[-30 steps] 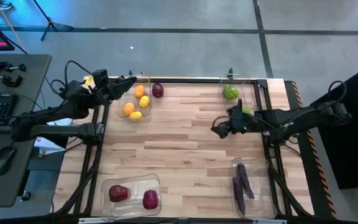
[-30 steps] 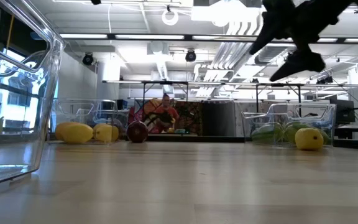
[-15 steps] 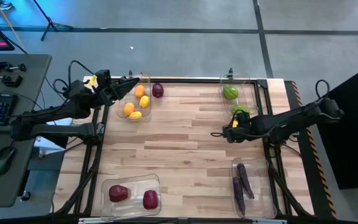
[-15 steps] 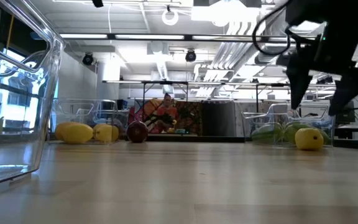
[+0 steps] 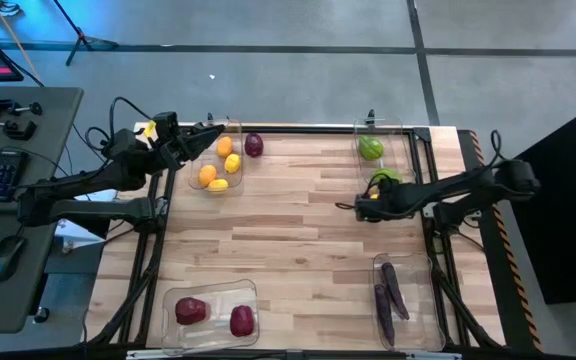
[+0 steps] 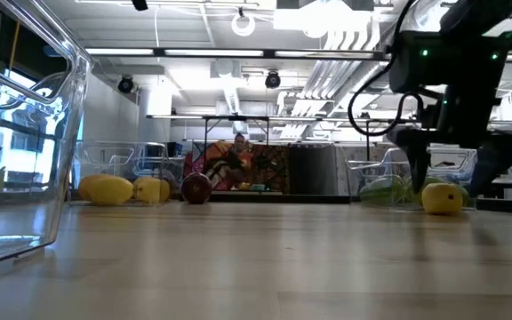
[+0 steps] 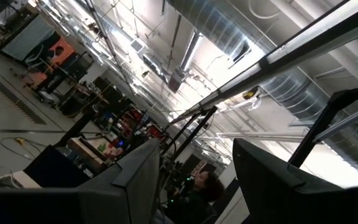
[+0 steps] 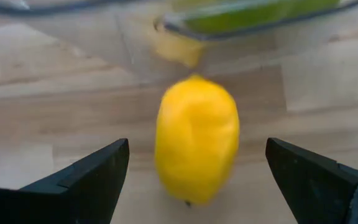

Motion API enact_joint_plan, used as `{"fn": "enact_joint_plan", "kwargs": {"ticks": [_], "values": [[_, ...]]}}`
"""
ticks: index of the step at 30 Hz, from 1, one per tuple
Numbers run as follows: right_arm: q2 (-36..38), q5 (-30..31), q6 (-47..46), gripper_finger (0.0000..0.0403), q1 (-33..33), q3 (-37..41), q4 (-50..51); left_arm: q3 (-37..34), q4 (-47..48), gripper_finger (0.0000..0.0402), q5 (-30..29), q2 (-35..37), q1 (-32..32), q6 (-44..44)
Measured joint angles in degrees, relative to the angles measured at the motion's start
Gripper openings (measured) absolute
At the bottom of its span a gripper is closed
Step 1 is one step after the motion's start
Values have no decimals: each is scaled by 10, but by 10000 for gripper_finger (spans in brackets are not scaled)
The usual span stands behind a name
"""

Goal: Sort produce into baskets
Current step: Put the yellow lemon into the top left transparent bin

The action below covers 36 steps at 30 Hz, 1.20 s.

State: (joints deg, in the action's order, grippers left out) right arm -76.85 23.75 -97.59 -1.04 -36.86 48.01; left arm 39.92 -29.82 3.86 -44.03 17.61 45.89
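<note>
Right wrist view: right hand [image 8: 194, 180] wide open, its two dark fingers [image 8: 86, 180] spread either side of a yellow fruit [image 8: 196, 140] lying on the wooden surface [image 8: 42, 112]. Nothing gripped; clear gap between fruit and each finger. Just beyond the fruit, the edge of a clear basket [image 8: 253, 18] with green produce inside.

High view: right hand [image 5: 365, 209] low over the surface near the right edge, just in front of the far-right basket [image 5: 400, 135], which holds a green piece [image 5: 371, 148]; another green piece [image 5: 386, 178] sits right by the arm. Left hand [image 5: 206, 135] over the rim of the far-left basket [image 5: 236, 160], which holds orange and yellow round pieces [image 5: 209, 175]. A dark red piece [image 5: 254, 146] lies on the surface just beside that basket, outside it. Near-left basket [image 5: 210, 292] holds two dark red lumps [image 5: 191, 311]. Near-right basket [image 5: 418, 265] holds long dark purple pieces [image 5: 392, 290].

Low view: right hand [image 6: 447, 173] hangs just above the yellow fruit [image 6: 443, 198], fingers apart.

Left wrist view: left hand [image 7: 194, 180] points up at the ceiling, fingers parted, holding nothing
</note>
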Motion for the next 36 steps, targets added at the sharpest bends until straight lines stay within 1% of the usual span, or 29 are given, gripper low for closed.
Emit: {"fn": "enact_joint_plan", "kwargs": {"ticks": [4, 18, 21, 23, 26, 29, 32, 33, 35, 36], "values": [[-18, 33, 1, 367, 12, 3, -7, 0, 0, 191, 0, 0, 0, 0], [-79, 27, 8, 367, 18, 3, -28, 0, 0, 191, 0, 0, 0, 0], [-91, 27, 16, 358, 18, 3, -36, 0, 0, 191, 0, 0, 0, 0], [-99, 29, 23, 340, 18, 3, -47, 0, 0, 191, 0, 0, 0, 0], [-105, 32, 36, 295, 18, 3, -62, 0, 1, 191, 1, 0, 0, 0], [-105, 23, 54, 233, 13, -3, -72, 0, 0, 191, 18, 0, 0, 11], [-102, -9, 110, 166, -12, -28, -80, 0, 2, 191, 58, 9, 0, 55], [-102, -15, 133, 149, -23, -40, -87, 0, 1, 191, 68, 17, 0, 62], [-102, -25, 191, 145, -51, -66, -119, 0, -1, 191, 76, 35, 0, 64], [-102, -30, 226, 145, -66, -78, -156, 0, -1, 191, 77, 44, 0, 64]]}}
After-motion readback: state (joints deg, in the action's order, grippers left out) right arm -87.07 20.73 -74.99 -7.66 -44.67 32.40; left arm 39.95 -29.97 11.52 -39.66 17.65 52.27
